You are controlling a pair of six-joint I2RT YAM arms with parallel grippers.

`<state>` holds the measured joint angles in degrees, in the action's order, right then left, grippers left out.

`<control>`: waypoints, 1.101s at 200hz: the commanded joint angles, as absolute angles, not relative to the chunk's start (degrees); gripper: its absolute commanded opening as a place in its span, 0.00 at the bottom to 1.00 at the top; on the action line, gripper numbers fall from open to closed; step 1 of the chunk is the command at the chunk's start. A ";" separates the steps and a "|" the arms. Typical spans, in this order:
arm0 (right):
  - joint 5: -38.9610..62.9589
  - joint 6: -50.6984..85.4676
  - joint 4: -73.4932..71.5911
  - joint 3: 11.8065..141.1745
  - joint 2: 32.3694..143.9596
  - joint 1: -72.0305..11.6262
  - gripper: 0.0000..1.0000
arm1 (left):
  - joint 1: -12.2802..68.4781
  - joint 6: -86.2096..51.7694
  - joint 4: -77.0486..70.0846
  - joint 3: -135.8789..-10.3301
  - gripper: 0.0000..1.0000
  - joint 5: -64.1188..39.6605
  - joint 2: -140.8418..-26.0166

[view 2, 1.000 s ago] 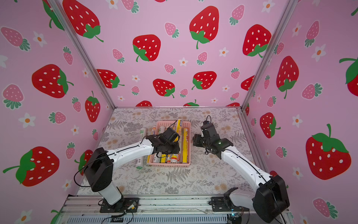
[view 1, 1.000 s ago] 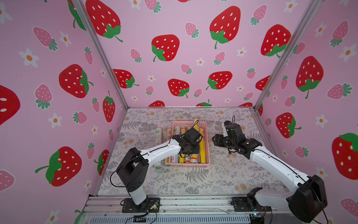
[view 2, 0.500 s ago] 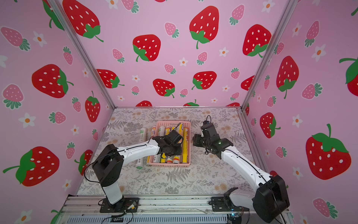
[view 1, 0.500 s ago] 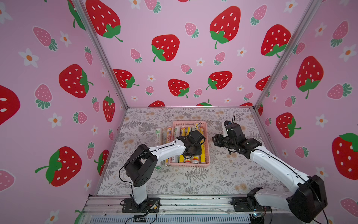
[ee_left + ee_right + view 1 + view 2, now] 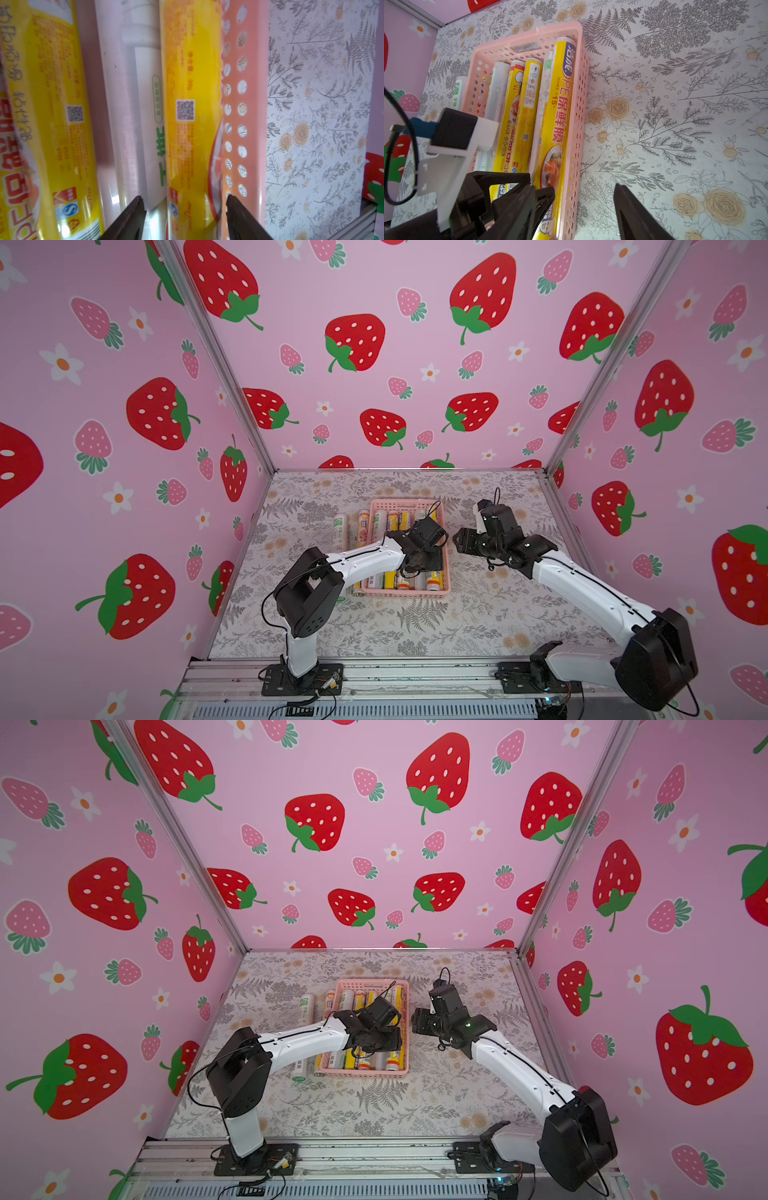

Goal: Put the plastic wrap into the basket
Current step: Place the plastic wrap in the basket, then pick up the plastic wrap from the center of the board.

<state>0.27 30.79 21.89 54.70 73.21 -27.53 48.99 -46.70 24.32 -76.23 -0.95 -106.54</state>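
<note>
Five rolls in basket, two beside. Left tool released; right tool spread, empty.

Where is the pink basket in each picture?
In a top view: the basket sits just right of centre, below the middle.
In a top view: the same basket, just left of centre, below the middle.
Left wrist view: only its holed side wall shows.
Right wrist view: nearly the whole basket, with rolls inside.
Shared landmark: the yellow roll lying against that side wall.
</note>
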 commanded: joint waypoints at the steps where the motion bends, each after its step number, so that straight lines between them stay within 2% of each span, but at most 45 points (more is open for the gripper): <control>1: 1.21 30.15 20.83 56.40 74.01 -27.25 0.64 | 49.36 -45.78 27.84 -77.35 0.69 0.18 -104.98; 57: 3.29 30.30 20.40 57.48 75.50 -27.25 0.64 | 48.14 -42.75 36.63 -75.91 0.71 9.07 -95.87; 101: 4.48 31.00 19.86 57.40 75.50 -27.23 0.64 | 43.05 -41.23 42.91 -69.90 0.71 16.63 -87.30; 136: 4.20 31.29 20.00 57.15 75.47 -27.25 0.64 | 35.22 -41.67 43.75 -61.58 0.69 18.09 -81.27; 170: 3.88 31.74 19.86 56.60 75.50 -27.20 0.64 | 26.63 -40.79 40.94 -53.68 0.66 14.50 -76.45; 220: 4.92 32.34 19.47 57.04 77.21 -27.25 0.64 | 20.50 -39.08 40.07 -49.11 0.66 13.59 -74.35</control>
<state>4.10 31.73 20.36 55.57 76.29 -27.53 22.59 -40.84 40.49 -50.54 14.33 -75.11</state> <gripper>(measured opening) 0.641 0.659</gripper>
